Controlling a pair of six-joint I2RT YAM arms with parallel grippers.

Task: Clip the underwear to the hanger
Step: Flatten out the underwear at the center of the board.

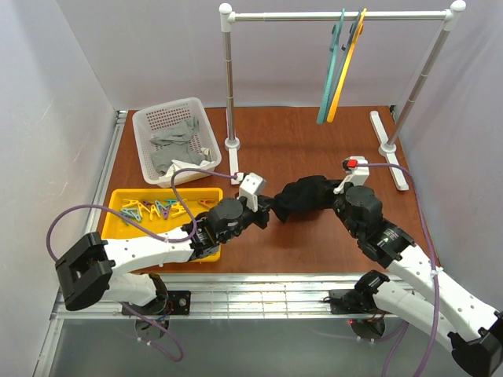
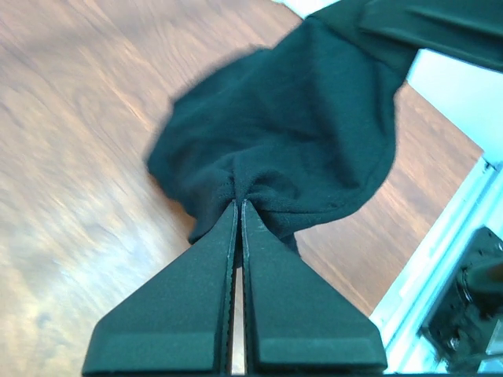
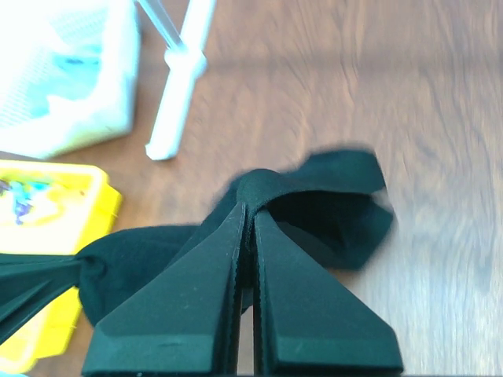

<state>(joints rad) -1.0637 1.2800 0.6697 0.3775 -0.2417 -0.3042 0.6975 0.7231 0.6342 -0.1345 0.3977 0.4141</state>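
Note:
The black underwear (image 1: 305, 196) hangs bunched between my two grippers just above the brown table. My left gripper (image 1: 272, 210) is shut on its left edge; in the left wrist view the fabric (image 2: 291, 133) is pinched at the fingertips (image 2: 239, 206). My right gripper (image 1: 335, 198) is shut on its right edge; in the right wrist view the cloth (image 3: 314, 204) folds over the fingertips (image 3: 253, 210). The teal hanger (image 1: 333, 67) hangs on the rail at the back, beside a yellow hanger (image 1: 348, 63).
A white rack (image 1: 338, 16) stands at the back with feet on the table (image 1: 233, 144) (image 1: 388, 149). A white basket (image 1: 174, 140) with grey cloths sits back left. A yellow tray (image 1: 119, 206) of coloured clips lies at the left, under my left arm.

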